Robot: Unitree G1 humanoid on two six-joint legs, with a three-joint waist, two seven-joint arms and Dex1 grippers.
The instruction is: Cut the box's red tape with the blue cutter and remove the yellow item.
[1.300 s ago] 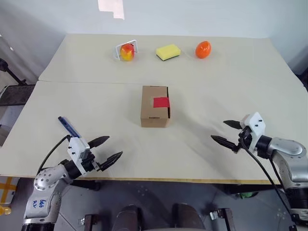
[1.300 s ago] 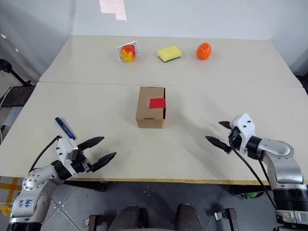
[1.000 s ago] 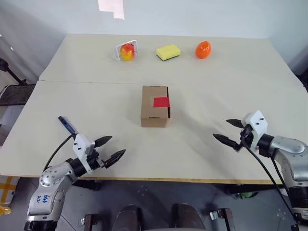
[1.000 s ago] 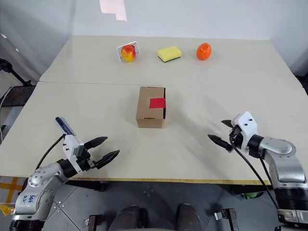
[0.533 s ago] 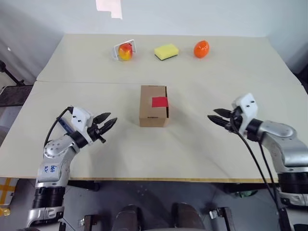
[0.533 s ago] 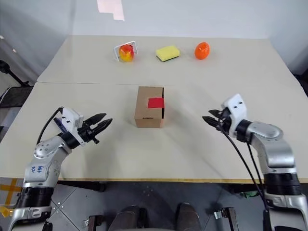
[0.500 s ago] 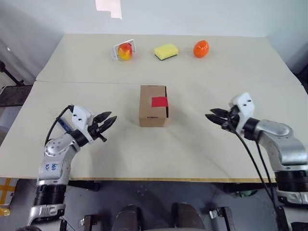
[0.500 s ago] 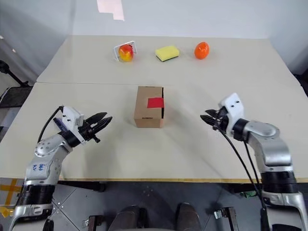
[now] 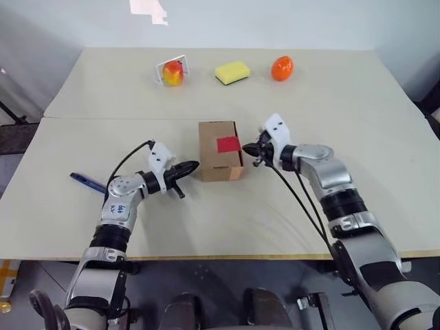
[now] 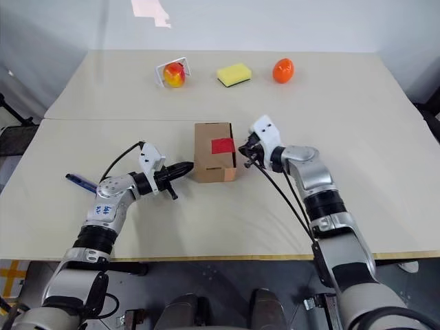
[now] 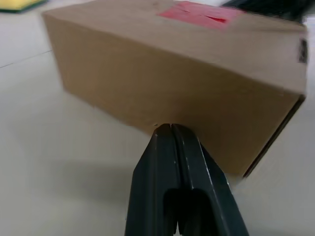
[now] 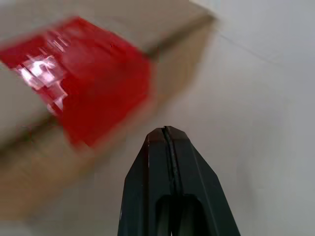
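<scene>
We see the left gripper (image 9: 189,166) at centre frame, its two black tapered fingers pressed together on nothing, the tip at the box's left wall; in the left wrist view the joined tips (image 11: 170,129) meet the plain brown side low down. The right gripper (image 9: 249,149), just right of centre, is likewise closed and empty, its point just beside the box's right edge at the level of the tape.

The box (image 9: 218,152) is a small rectangular carton of matte brown cardboard standing at the middle of the frame between the two grippers. The red tape (image 9: 228,144), a glossy square patch, lies on its top toward the right edge and looks whole, bridging the flap seam. The blue cutter (image 9: 88,182), a thin pen-like stick, lies flat at left of centre, well apart from the box and behind the left arm, untouched. We judge that the task has hardly begun: cutter not taken up, tape uncut, flaps shut, the yellow item presumably inside.

Along the upper edge of the frame, on the pale smooth table (image 9: 330,96), stand a red-and-yellow rounded fruit in a white wire holder (image 9: 171,71), a rectangular yellow sponge (image 9: 232,72) and an orange egg-shaped fruit (image 9: 281,68).
</scene>
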